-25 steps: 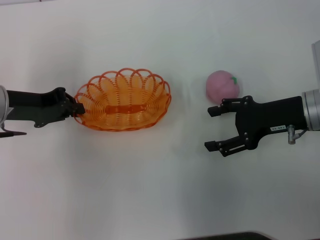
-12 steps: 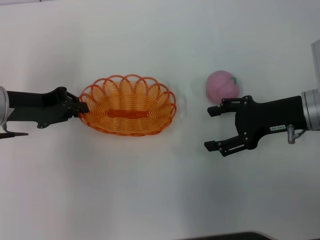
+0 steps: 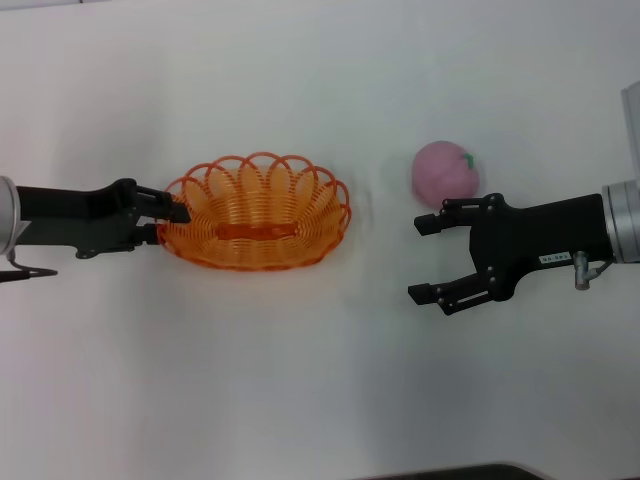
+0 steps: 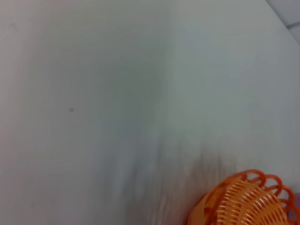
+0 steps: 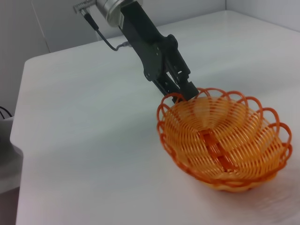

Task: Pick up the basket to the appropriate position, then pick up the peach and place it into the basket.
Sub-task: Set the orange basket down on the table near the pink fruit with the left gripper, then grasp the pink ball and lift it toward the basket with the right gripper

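The orange wire basket (image 3: 255,212) sits left of the table's middle, with its long side across the head view. My left gripper (image 3: 172,213) is open at the basket's left rim. The right wrist view shows the same, the left gripper (image 5: 182,90) at the basket's (image 5: 225,140) looped rim. A part of the basket (image 4: 246,201) shows in the left wrist view. The pink peach (image 3: 446,172) with a green leaf mark lies on the table at the right. My right gripper (image 3: 416,258) is open and empty, just in front of the peach, not touching it.
The white table (image 3: 320,380) carries everything. A pale object (image 3: 632,120) stands at the far right edge. The table's front edge (image 3: 450,472) shows at the bottom. In the right wrist view the table's edge (image 5: 18,140) drops off beside a grey wall.
My left gripper has pushed the basket a little to the right and the basket has tipped flatter. The peach and the right arm have not moved.
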`<act>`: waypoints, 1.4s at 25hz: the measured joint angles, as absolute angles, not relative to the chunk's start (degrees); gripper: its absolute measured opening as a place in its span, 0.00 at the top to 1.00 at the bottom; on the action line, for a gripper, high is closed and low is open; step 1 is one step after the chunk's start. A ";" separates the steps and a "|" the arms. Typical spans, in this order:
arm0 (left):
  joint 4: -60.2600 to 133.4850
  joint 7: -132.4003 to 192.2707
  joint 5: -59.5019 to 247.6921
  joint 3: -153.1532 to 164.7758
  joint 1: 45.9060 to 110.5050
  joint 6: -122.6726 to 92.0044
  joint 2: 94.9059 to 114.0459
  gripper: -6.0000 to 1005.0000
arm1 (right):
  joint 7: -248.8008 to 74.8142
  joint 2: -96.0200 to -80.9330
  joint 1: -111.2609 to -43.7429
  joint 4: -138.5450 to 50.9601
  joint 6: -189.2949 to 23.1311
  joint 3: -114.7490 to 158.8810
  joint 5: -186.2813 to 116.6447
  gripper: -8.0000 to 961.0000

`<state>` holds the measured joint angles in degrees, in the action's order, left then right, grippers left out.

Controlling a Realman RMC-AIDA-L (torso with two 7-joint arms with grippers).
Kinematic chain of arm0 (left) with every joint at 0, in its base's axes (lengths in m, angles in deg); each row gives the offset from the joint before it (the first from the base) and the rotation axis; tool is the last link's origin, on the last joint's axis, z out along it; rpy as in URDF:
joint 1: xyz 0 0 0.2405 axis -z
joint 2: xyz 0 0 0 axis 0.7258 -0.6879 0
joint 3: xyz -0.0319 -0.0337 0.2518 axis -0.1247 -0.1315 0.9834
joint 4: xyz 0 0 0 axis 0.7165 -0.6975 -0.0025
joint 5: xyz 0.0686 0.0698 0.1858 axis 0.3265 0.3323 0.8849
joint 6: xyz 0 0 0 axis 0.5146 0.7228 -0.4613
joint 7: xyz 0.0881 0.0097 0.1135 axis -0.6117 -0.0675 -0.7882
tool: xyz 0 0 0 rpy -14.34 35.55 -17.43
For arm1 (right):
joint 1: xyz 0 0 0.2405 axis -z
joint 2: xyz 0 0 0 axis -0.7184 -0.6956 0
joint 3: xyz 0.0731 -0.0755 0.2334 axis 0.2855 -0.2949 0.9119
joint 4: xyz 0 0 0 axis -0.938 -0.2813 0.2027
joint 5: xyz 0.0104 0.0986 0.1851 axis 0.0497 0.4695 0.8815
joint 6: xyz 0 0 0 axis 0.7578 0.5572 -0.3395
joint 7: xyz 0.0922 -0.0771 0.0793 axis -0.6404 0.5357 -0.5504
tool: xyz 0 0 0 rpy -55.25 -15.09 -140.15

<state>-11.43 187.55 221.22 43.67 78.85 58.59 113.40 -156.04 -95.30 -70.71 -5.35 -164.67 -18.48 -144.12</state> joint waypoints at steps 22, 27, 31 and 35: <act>-11.33 145.18 212.43 33.52 75.83 65.00 111.07 0.11 | -155.88 -95.29 -70.53 -5.80 -164.67 -18.48 -144.10 0.09; -10.05 116.98 205.91 33.22 70.05 62.34 113.64 0.11 | -155.72 -95.30 -70.50 -6.31 -164.59 -18.48 -143.97 0.10; -6.98 102.56 199.05 32.62 67.47 64.26 113.81 0.11 | -155.68 -95.29 -70.48 -6.32 -164.59 -18.48 -143.97 0.10; -6.20 91.07 196.39 32.49 64.68 68.77 113.98 0.11 | -155.67 -95.29 -70.51 -6.32 -164.54 -18.48 -143.94 0.10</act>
